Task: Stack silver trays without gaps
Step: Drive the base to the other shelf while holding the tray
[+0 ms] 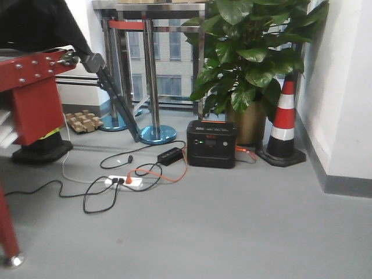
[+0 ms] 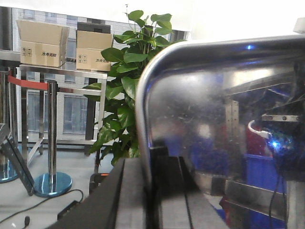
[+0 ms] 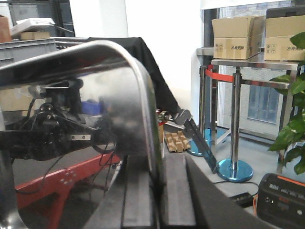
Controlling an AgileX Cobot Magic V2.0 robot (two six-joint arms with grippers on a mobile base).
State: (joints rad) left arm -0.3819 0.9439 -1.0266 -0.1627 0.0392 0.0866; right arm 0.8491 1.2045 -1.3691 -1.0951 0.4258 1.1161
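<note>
In the left wrist view a silver tray (image 2: 214, 105) stands on edge and fills the right half, its rounded corner and rolled rim uppermost. My left gripper (image 2: 148, 161) is shut on that rim, one dark finger (image 2: 128, 195) on each side. The right wrist view shows a silver tray (image 3: 71, 67) held upright the same way. My right gripper (image 3: 155, 162) is shut on its rim, fingers (image 3: 178, 191) pressed on both faces. I cannot tell whether both hold the same tray. The front view shows no tray and no gripper.
On the floor ahead are a black power station (image 1: 211, 143), a striped traffic cone (image 1: 283, 119), a big potted plant (image 1: 247, 64), stanchion posts (image 1: 154, 75) and loose cables with a power strip (image 1: 124, 181). A red frame (image 1: 32, 99) stands at the left.
</note>
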